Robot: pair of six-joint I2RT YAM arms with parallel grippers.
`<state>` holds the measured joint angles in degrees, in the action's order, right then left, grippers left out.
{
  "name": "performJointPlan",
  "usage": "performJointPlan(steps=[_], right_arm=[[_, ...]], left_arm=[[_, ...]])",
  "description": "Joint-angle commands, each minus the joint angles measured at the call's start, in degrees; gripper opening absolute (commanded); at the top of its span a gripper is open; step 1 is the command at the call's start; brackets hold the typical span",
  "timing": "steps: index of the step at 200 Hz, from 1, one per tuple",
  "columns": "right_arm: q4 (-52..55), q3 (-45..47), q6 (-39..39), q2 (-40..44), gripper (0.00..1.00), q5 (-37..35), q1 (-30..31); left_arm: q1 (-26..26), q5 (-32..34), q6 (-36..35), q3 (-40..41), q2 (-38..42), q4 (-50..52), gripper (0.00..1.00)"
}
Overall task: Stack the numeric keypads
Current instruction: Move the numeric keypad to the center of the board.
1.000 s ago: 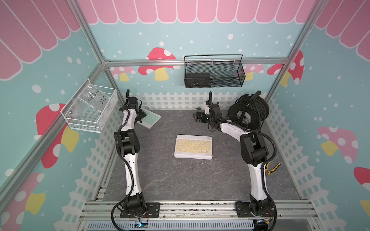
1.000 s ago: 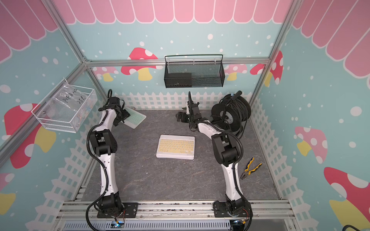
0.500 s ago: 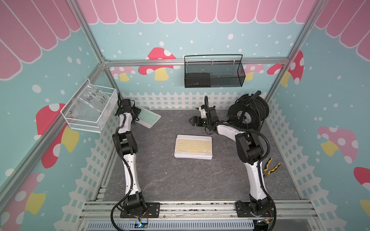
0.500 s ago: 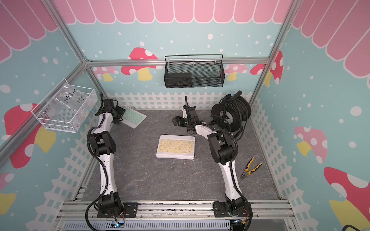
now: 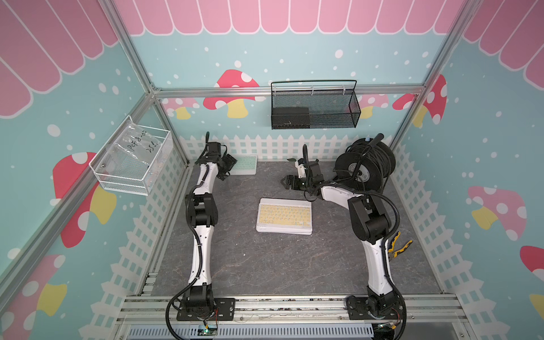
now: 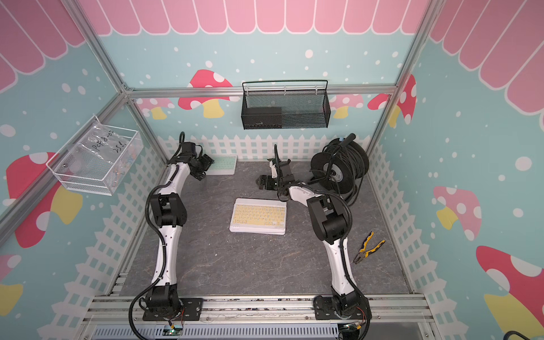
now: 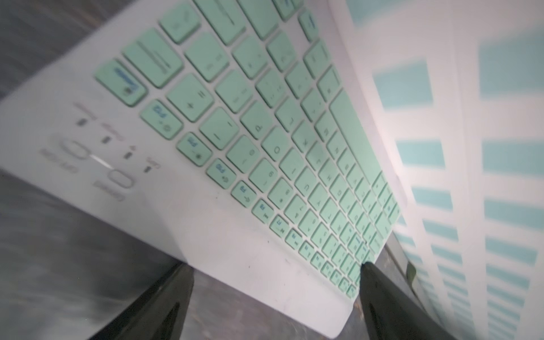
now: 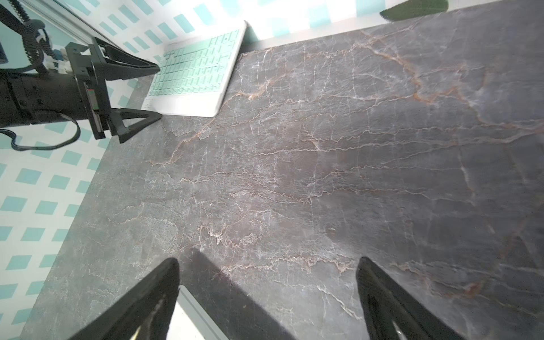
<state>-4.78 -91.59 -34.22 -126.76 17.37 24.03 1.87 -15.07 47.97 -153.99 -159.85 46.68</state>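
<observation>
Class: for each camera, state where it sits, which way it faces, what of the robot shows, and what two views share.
Both top views: high over the aluminium base rail, looking down and back; left arm, right arm, yellow-keyed white keypad.
Left wrist: on the left arm, facing a mint-green-keyed white keypad; only tips of the open left gripper show.
Right wrist: on the right arm, facing across the grey stone-pattern table; open right gripper near, left gripper beyond.
Shared: both wrist views show the mint-green-keyed white keypad.

Top views overhead; wrist views share mint keypad (image 8: 191, 70)
</observation>
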Motion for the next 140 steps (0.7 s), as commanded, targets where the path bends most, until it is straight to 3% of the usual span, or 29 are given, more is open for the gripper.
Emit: performJointPlan(steps=[1, 41, 62, 102, 140], right_arm=[[-0.5, 1.2, -0.2, 3.2, 0.96, -1.1, -0.3], [-0.6, 2.6, 0.1, 4.0, 0.96, -2.5, -0.5], [-0.7, -0.3, 0.1, 1.5, 0.96, -3.9, -0.8], [-0.6, -9.3, -2.1, -6.2, 0.96, -7.1, -1.3], [-0.4, -20.3, -4.4, -16.0, 0.96, -5.2, -1.8]], left_arm=[[-5.6, -8.4, -4.2, 3.9, -2.6, -7.3, 0.9], [-4.6, -0.9, -9.6, 15.5, 9.3, -8.1, 0.9], [-3.3, 3.3, -12.2, 17.7, 12.8, -8.1, 0.91], [-0.9, 6.9, -12.9, 16.4, 11.0, -7.8, 0.91], [-0.2, 5.6, -9.9, 7.8, 3.6, -6.8, 0.91]])
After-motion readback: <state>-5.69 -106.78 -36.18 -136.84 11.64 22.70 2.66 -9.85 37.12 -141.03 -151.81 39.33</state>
